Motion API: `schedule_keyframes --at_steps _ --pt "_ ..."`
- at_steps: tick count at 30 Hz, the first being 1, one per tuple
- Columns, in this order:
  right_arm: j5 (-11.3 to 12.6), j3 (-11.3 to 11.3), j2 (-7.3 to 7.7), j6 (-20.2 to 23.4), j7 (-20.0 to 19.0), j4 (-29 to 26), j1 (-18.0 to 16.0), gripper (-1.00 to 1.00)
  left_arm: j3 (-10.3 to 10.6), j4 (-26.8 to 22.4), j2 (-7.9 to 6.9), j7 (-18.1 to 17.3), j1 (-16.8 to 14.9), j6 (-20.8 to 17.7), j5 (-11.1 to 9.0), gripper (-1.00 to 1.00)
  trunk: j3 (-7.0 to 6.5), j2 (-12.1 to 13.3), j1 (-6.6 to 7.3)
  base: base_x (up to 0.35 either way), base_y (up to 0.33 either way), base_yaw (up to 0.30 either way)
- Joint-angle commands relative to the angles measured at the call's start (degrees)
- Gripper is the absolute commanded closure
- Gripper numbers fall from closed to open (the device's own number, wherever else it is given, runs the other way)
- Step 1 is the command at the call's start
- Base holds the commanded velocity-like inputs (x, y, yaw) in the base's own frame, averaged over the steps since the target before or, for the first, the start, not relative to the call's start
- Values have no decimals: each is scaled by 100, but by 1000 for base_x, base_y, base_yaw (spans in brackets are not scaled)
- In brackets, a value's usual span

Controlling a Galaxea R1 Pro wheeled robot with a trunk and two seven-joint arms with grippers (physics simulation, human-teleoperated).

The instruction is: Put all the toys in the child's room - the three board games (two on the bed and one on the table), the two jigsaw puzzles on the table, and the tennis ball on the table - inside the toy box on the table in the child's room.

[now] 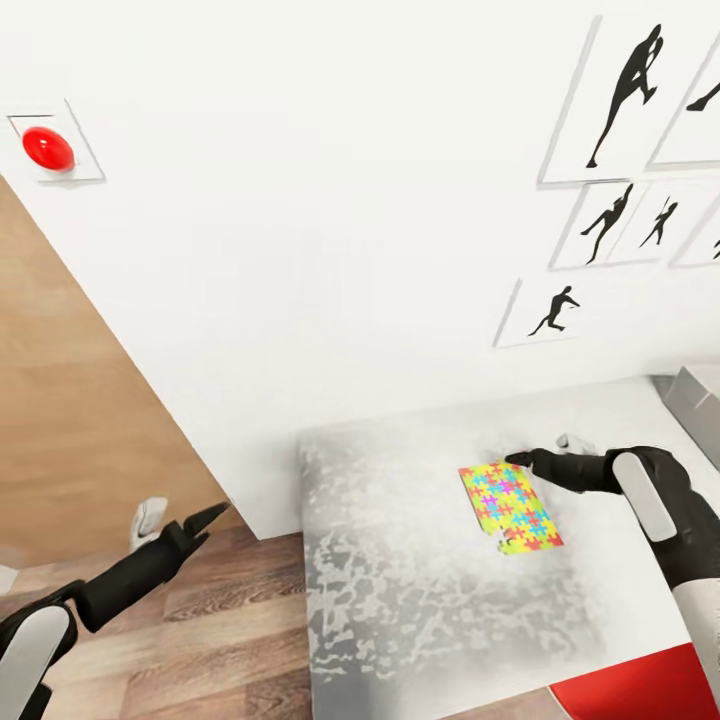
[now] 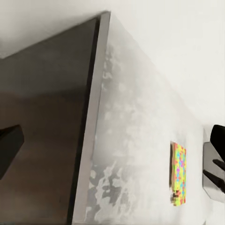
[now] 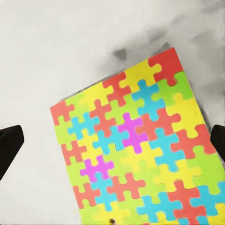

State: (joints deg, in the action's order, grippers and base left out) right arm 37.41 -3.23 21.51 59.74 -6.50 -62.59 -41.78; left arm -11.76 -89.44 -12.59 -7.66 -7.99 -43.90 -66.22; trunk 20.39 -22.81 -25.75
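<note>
A jigsaw puzzle (image 1: 510, 507) of bright interlocking pieces lies flat on the pale grey table (image 1: 400, 560). My right gripper (image 1: 545, 452) hovers open just past the puzzle's far edge. In the right wrist view the puzzle (image 3: 140, 150) spreads beneath the open right gripper (image 3: 112, 145), with one dark fingertip at each side and nothing held. The left gripper (image 1: 180, 520) is open over the wood floor, left of the table. From the left wrist the puzzle (image 2: 179, 173) shows far along the tabletop (image 2: 131, 140). A corner of the light-grey toy box (image 1: 700, 400) stands at the table's right end.
The table stands against a white wall with black player silhouette pictures (image 1: 620, 90). A red wall button is at upper left above a wooden panel (image 1: 70, 420). A red flat shape (image 1: 640, 690) sits at the near right edge of the table.
</note>
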Motion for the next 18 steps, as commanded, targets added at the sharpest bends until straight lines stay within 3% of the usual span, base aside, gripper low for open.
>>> schedule_keyframes --at_steps 1,8,18 --pt "-47 -6 5 26 -66 170 -16 -100 -36 4 -4 -59 27 -28 21 -100 9 -10 -3 5 14 0" --pt "-36 3 38 26 -92 728 -56 -100 -106 24 -8 -153 132 -18 141 -100 9 -10 -3 3 8 0" --pt "-34 -10 72 26 -102 965 -64 -100 -105 80 29 -176 177 -4 355 -100 9 -10 -3 1 3 0"
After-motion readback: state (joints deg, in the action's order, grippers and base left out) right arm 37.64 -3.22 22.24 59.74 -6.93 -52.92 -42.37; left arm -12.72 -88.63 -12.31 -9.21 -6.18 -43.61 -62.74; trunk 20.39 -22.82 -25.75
